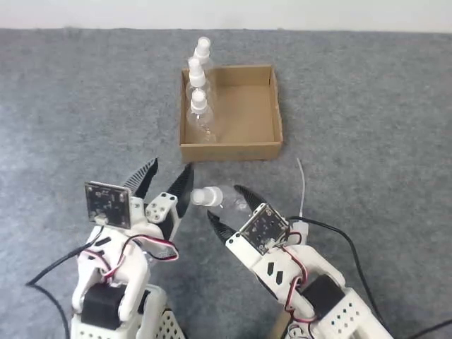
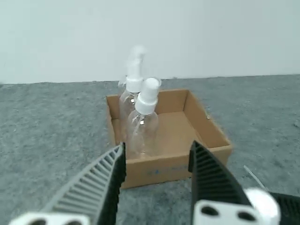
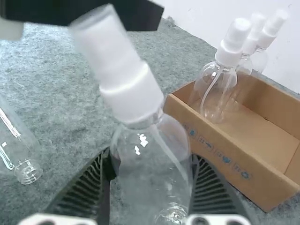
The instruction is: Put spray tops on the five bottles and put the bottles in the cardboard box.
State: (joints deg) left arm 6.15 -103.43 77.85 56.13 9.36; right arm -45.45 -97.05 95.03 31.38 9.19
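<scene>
My right gripper (image 1: 233,210) (image 3: 150,197) is shut on a clear bottle (image 1: 224,200) (image 3: 150,159) that lies tilted just above the carpet, in front of the cardboard box (image 1: 233,150) (image 3: 220,154). A white spray top (image 1: 201,196) (image 3: 117,61) sits on its neck and points toward my left gripper (image 1: 166,185) (image 2: 157,187). That gripper is open and holds nothing; one of its fingers (image 1: 185,188) is right beside the spray top (image 2: 262,204). Three capped bottles (image 1: 200,113) (image 2: 143,122) (image 3: 220,79) stand upright along the box's left wall.
An uncapped clear bottle (image 3: 18,154) lies on the grey carpet beside my right gripper. A thin white dip tube (image 1: 301,187) lies on the carpet right of the held bottle. The right half of the box floor (image 1: 247,106) is bare.
</scene>
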